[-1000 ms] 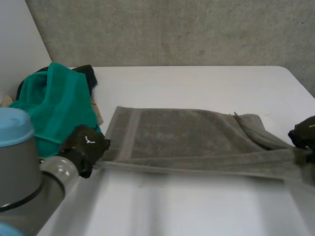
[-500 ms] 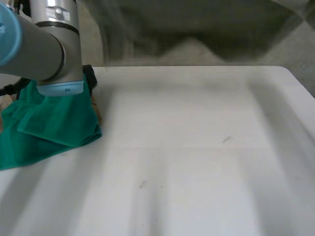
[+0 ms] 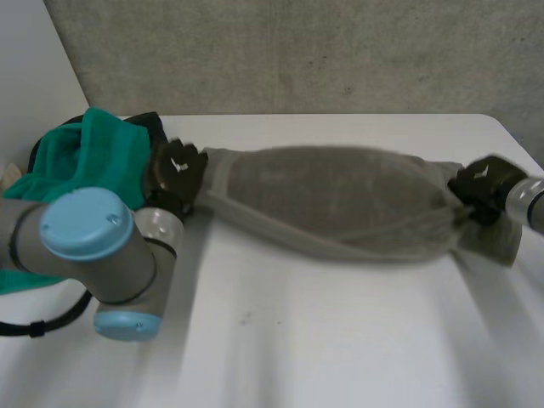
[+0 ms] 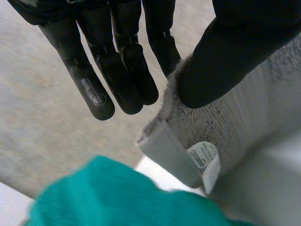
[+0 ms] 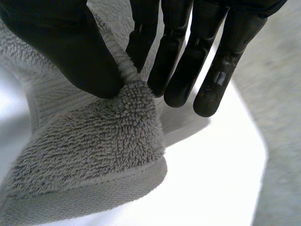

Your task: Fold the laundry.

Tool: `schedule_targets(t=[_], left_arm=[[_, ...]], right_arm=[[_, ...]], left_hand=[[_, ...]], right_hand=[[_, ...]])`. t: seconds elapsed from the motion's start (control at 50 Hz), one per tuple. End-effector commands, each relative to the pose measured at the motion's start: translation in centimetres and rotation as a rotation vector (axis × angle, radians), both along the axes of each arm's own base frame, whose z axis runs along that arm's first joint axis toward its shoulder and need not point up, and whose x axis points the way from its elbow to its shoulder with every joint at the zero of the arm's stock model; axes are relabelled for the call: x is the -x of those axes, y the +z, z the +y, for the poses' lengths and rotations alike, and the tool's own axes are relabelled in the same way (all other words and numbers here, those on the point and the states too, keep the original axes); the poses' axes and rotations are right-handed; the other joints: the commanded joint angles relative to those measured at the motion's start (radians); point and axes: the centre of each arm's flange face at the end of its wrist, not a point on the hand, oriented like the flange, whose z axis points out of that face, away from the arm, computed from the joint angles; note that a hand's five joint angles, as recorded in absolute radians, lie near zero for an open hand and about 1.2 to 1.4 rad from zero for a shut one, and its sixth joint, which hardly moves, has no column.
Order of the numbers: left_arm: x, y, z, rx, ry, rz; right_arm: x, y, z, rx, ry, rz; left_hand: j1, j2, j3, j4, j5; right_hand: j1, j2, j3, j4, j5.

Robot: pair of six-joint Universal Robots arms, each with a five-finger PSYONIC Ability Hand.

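Observation:
A grey towel (image 3: 340, 200) is stretched across the far half of the white table (image 3: 323, 340), billowing in the middle. My left hand (image 3: 176, 172) holds its left end, and in the left wrist view the thumb (image 4: 221, 61) pinches a corner of the towel (image 4: 225, 127) against the fingers (image 4: 122, 61); a small white label (image 4: 205, 157) hangs from that corner. My right hand (image 3: 481, 187) holds the right end, and the right wrist view shows its thumb (image 5: 70, 47) and fingers (image 5: 178, 52) pinching a bunched corner of the towel (image 5: 99, 141).
A pile of teal cloth (image 3: 93, 170) with a dark garment (image 3: 153, 127) lies at the table's far left, just beside my left hand; the teal cloth (image 4: 127, 197) lies below the held corner. My left arm's elbow (image 3: 93, 246) stands over the left front. A concrete wall (image 3: 297, 51) backs the table.
The towel lay flat, held at its near edge; both hands then swept it up and away, and now hold it stretched further back on the table, the middle puffed with air.

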Motion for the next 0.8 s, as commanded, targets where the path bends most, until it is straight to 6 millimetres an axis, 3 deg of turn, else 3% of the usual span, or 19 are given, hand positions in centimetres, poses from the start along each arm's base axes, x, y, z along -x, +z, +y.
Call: schedule_targets(t=[0.02, 0.04, 0.06, 0.12, 0.16, 0.24, 0.28, 0.34, 0.42, 0.54, 0.62, 0.8], left_arm=[[0.4, -1.9, 0.9, -0.047, -0.019, -0.024], [0.4, -1.9, 0.9, -0.049, -0.019, -0.024], [0.4, -1.8, 1.0, -0.047, -0.019, -0.023], [0.3, -1.6, 0.9, -0.043, -0.018, -0.021], [0.3, -1.5, 1.0, -0.042, -0.017, -0.016], [0.1, -1.1, 1.2, -0.042, -0.019, 0.001], [0.1, -0.9, 1.4, -0.045, -0.019, 0.012], [0.0, -0.7, 1.6, -0.05, -0.021, 0.033], [0.0, -0.3, 1.8, -0.053, -0.026, 0.056], [0.0, 0.0, 1.8, -0.046, -0.028, 0.065], [-0.1, -0.1, 1.8, -0.05, -0.026, 0.065], [-0.1, -0.1, 1.8, -0.052, -0.026, 0.072]], right_arm=[[0.1, -2.1, -0.4, -0.028, -0.016, 0.002], [0.1, -2.0, -0.6, -0.018, -0.027, -0.016], [0.1, -2.0, -0.6, -0.01, -0.035, -0.03], [0.6, -1.4, -0.8, 0.011, -0.094, -0.115], [0.8, -0.7, -0.5, 0.015, -0.123, -0.174], [2.3, 1.0, 0.6, 0.016, -0.208, -0.307], [4.1, 1.4, 1.1, 0.001, -0.275, -0.379], [6.5, 1.2, 1.9, -0.037, -0.378, -0.444], [8.0, -0.1, 2.9, -0.098, -0.453, -0.472], [8.2, -1.5, 4.0, -0.176, -0.451, -0.496], [7.4, -1.9, 4.1, -0.214, -0.353, -0.55], [7.2, -3.4, 2.6, -0.183, -0.296, -0.564]], left_hand=[[0.267, 0.197, 0.202, 0.195, 0.231], [0.267, 0.197, 0.202, 0.195, 0.231], [0.267, 0.197, 0.202, 0.195, 0.231], [0.267, 0.197, 0.202, 0.195, 0.231], [0.267, 0.197, 0.202, 0.195, 0.231], [0.267, 0.197, 0.202, 0.195, 0.231], [0.267, 0.197, 0.202, 0.195, 0.231], [0.267, 0.197, 0.202, 0.195, 0.231], [0.267, 0.197, 0.202, 0.195, 0.231], [0.267, 0.197, 0.202, 0.195, 0.231], [0.267, 0.197, 0.202, 0.195, 0.231], [0.267, 0.197, 0.202, 0.195, 0.231]], right_hand=[[0.297, 0.108, 0.105, 0.096, 0.113], [-0.038, -0.228, -0.231, -0.239, -0.222], [-0.184, -0.373, -0.377, -0.385, -0.368], [-0.542, -0.732, -0.735, -0.743, -0.726], [-0.599, -0.789, -0.792, -0.8, -0.783], [-0.605, -0.795, -0.798, -0.806, -0.789], [-0.597, -0.786, -0.789, -0.797, -0.78], [-0.541, -0.73, -0.734, -0.742, -0.725], [-0.436, -0.625, -0.628, -0.636, -0.62], [-0.277, -0.466, -0.469, -0.477, -0.461], [-0.268, -0.457, -0.46, -0.468, -0.452], [-0.335, -0.525, -0.528, -0.536, -0.519]])
